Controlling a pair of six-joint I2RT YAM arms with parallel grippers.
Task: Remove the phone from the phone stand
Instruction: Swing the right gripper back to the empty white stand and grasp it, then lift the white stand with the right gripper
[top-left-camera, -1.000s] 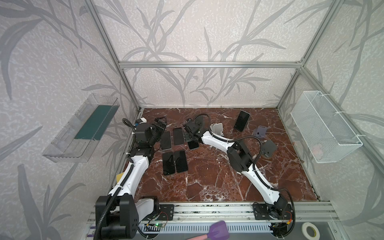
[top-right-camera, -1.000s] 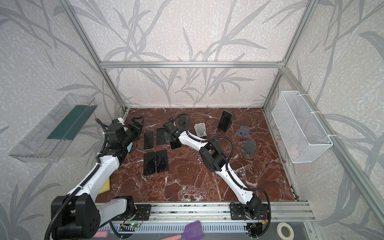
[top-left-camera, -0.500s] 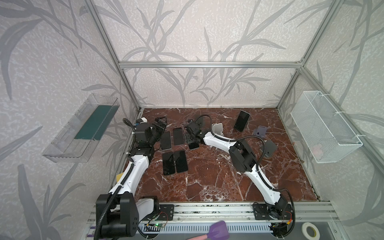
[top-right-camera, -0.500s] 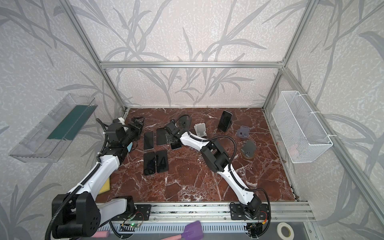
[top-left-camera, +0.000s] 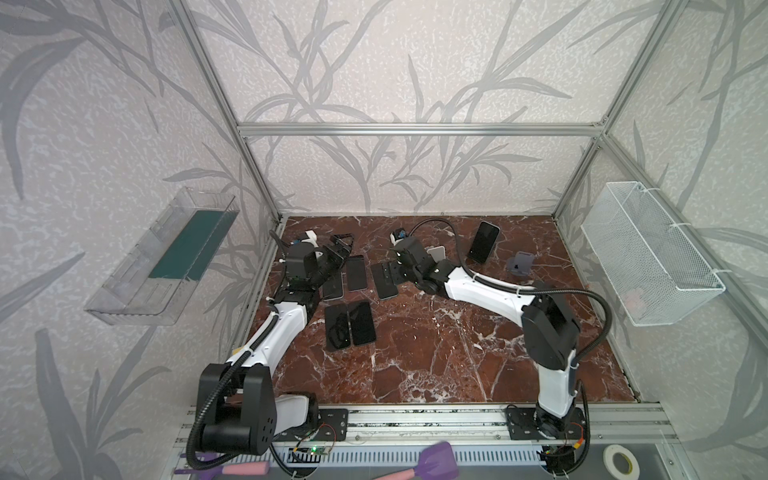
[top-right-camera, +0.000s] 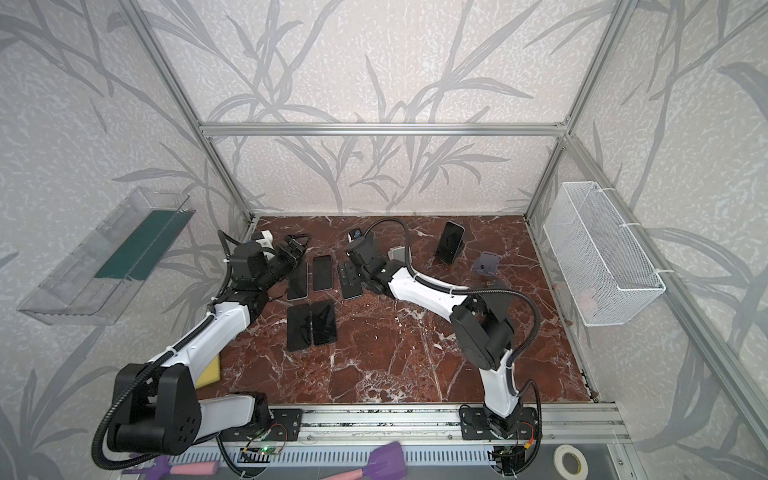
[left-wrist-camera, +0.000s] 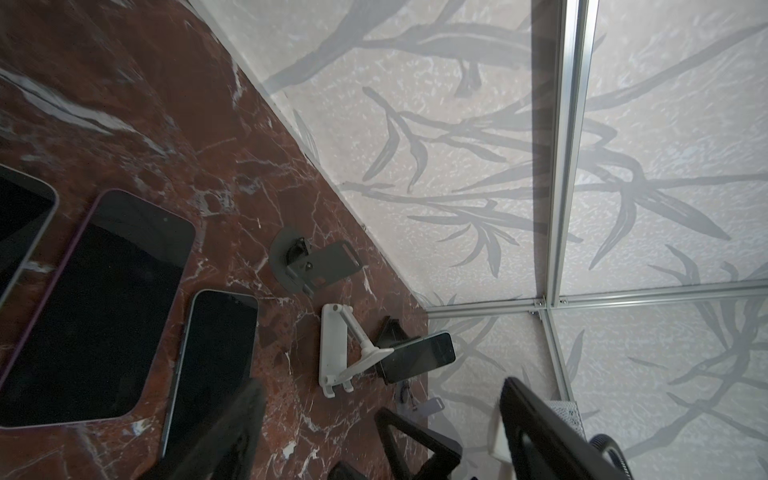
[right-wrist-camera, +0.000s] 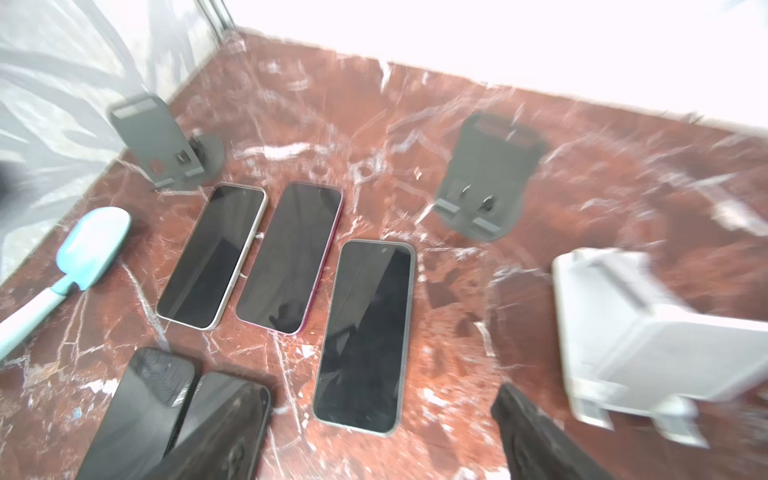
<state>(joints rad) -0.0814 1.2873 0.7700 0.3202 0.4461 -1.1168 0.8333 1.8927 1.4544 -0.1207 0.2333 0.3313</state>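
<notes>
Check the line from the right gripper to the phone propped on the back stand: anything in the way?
Yes. In a top view, the empty white stand sits roughly on the line between the right gripper and the propped phone. The gripper is open and empty, and passing above the stand looks clear.

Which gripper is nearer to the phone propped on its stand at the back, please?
Right. In both top views the right gripper sits over the flat phones, left of the propped phone; the left gripper is farther left.
</notes>
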